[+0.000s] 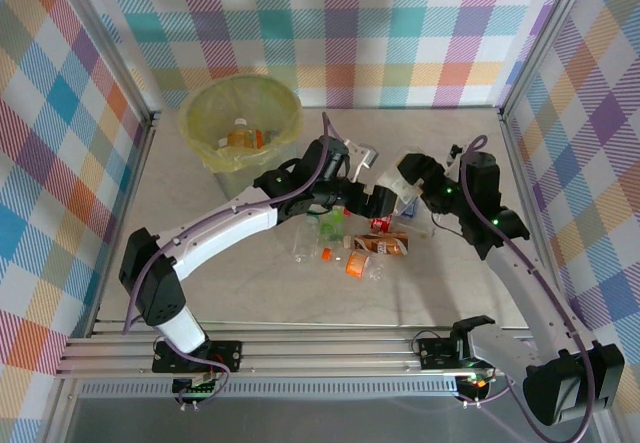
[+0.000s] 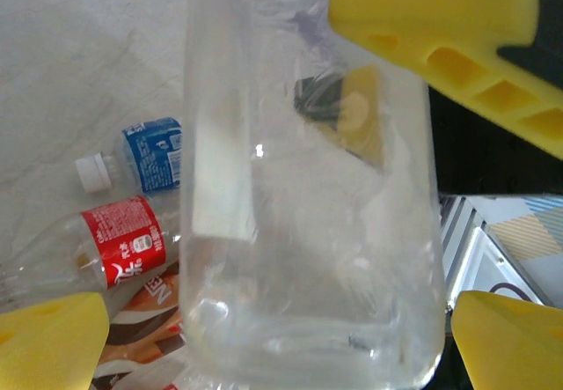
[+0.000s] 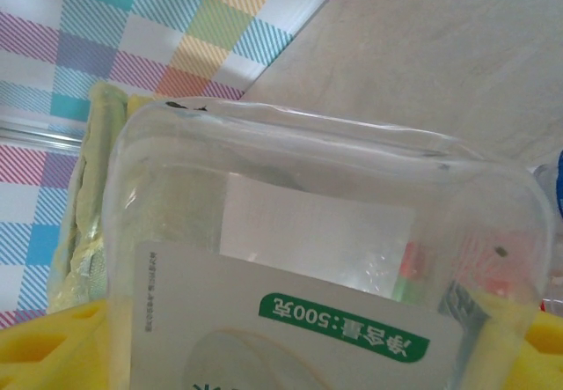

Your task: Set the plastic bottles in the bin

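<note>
Clear and square-sided, one plastic bottle (image 3: 334, 231) is clamped in the right gripper (image 3: 290, 355) above the middle of the table (image 1: 220, 263). The left gripper (image 2: 281, 346) is spread wide on either side of it. Other crushed bottles (image 1: 365, 248) lie on the table below, and the bin (image 1: 205, 128) at the far left holds an orange-labelled bottle (image 1: 245, 140).

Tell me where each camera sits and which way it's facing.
Top external: above and behind the bases, looking down on the table, bin and bottles; left arm and right arm show.
Left wrist: rides the left arm, facing a clear container between the yellow fingers of the open left gripper, bottles behind.
Right wrist: rides the right arm, facing the bin past that container, which the right gripper holds.
Shared: both wrist views show the container.
</note>
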`<move>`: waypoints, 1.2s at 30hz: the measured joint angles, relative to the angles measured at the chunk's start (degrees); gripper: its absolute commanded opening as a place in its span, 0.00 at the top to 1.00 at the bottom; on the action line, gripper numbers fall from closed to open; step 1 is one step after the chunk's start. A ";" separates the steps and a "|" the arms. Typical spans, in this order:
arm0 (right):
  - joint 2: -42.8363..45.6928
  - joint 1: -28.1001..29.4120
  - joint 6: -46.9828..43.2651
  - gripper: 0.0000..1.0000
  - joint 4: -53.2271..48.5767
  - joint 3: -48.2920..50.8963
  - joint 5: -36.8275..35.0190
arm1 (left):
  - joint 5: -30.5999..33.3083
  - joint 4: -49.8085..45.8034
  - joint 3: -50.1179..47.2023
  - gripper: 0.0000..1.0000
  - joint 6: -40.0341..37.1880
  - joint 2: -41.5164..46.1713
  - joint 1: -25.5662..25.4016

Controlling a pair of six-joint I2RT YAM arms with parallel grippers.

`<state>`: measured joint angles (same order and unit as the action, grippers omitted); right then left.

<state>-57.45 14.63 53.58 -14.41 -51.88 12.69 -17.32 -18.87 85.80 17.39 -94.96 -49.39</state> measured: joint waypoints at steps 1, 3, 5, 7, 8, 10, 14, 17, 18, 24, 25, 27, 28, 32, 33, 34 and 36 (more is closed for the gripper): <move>-0.02 0.35 0.04 0.27 0.31 0.00 0.00 | 0.04 0.20 0.26 0.05 0.20 -0.22 -0.04; -0.02 1.01 0.17 0.27 0.83 0.00 -0.02 | 0.33 0.87 0.33 0.11 0.87 -0.44 -0.04; -0.02 1.66 0.17 0.27 1.36 0.00 -0.09 | 0.42 1.75 0.35 0.19 1.33 -0.59 -0.04; -0.02 2.19 0.20 0.26 1.57 -0.20 -0.20 | 0.37 2.60 0.35 0.30 2.05 -0.74 -0.04; -0.04 2.36 0.17 0.26 1.60 -0.31 -0.20 | 0.35 2.86 0.37 0.35 2.23 -0.79 -0.07; -0.15 2.64 0.13 0.26 1.79 -0.59 -0.55 | 0.11 3.48 0.37 0.42 2.82 -0.83 -0.07; -0.28 2.67 -0.04 0.24 2.23 -0.87 -0.72 | 0.33 4.46 0.39 0.53 4.13 -0.81 -0.15; -0.42 2.71 -0.09 0.17 2.34 -0.98 -0.85 | 0.48 4.85 0.22 0.59 4.26 -0.68 -0.15; -0.46 2.71 -0.11 0.14 2.36 -1.01 -0.87 | 0.63 5.07 0.00 0.61 4.28 -0.55 -0.15; -0.52 3.08 -0.74 0.00 2.23 -1.64 -0.83 | 2.43 5.53 -1.68 0.65 4.26 1.27 -0.37; -0.52 3.08 -0.96 0.00 1.97 -2.16 -1.03 | 3.17 5.44 -1.84 0.65 4.26 1.64 -0.39; -0.48 3.08 -1.55 0.00 1.36 -3.43 -1.36 | 4.81 5.33 -2.01 0.65 4.20 2.25 -0.37; -0.48 3.08 -1.97 0.00 0.92 -4.33 -1.68 | 5.66 5.09 -2.01 0.65 4.02 2.60 -0.37; 0.04 3.08 -3.80 0.00 -1.60 -8.00 -3.28 | 9.11 2.47 -2.03 0.65 2.82 4.50 -0.26; 0.39 3.08 -4.24 0.00 -2.36 -8.61 -3.91 | 10.10 1.75 -2.03 0.65 2.47 5.16 -0.02; 0.94 3.08 -4.81 0.00 -3.28 -9.27 -4.76 | 11.04 0.90 -2.03 0.65 2.08 5.92 0.28; 2.19 3.08 -5.68 0.00 -4.87 -10.19 -6.49 | 12.90 -0.81 -2.03 0.65 1.01 7.69 0.96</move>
<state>-55.27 17.72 47.90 -19.29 -62.06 6.20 -4.43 -19.68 83.77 18.39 -87.26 -48.42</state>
